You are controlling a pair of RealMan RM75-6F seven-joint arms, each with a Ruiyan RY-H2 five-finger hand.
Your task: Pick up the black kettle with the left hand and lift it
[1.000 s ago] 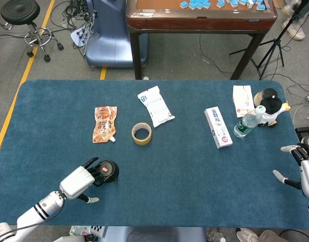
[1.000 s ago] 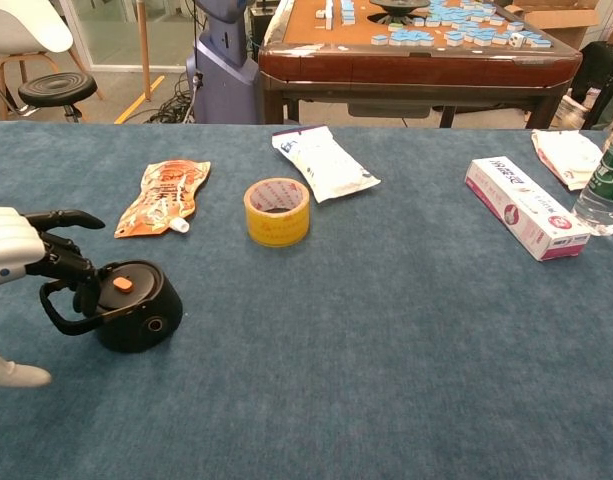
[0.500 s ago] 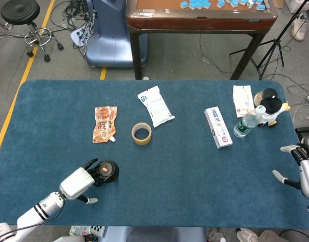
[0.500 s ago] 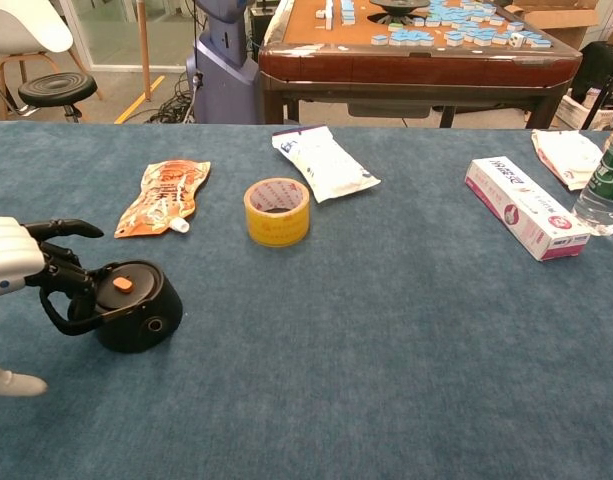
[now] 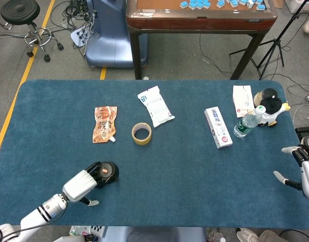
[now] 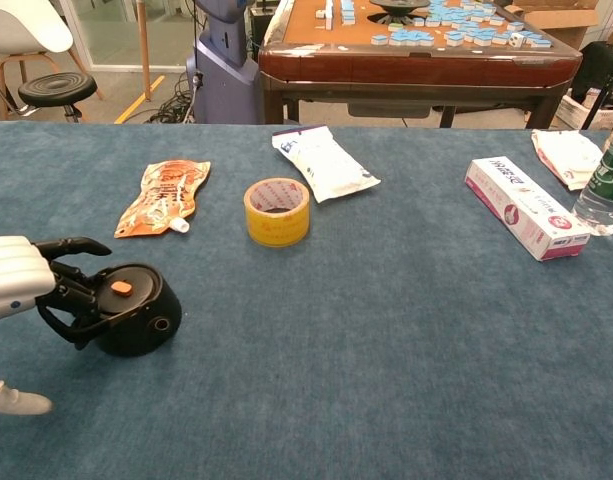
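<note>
- Left hand (image 6: 21,282) has its fingers hooked through the kettle (image 6: 134,308) handle, near the bench (image 5: 169,171) front-left edge.
- Right hand (image 5: 305,171) sits spread at the right edge, holding nothing.
- Tape roll (image 6: 277,211) well apart from the kettle.

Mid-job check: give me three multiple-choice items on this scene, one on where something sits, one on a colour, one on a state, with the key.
1. Where is the kettle?
A. near table edge, by the left hand
B. beside the water bottle
C. on the far wooden table

2. What colour is the tape roll?
A. red
B. yellow
C. white

3. How is the left hand?
A. far from the kettle
B. fingers at the kettle's handle, kettle resting on the table
C. holding the kettle high

Key: 1 A, the chest view shows it at the near left; 2 B, the roll is plainly yellow; 3 B, dark fingers curl at the handle and the base sits on the cloth.
</note>
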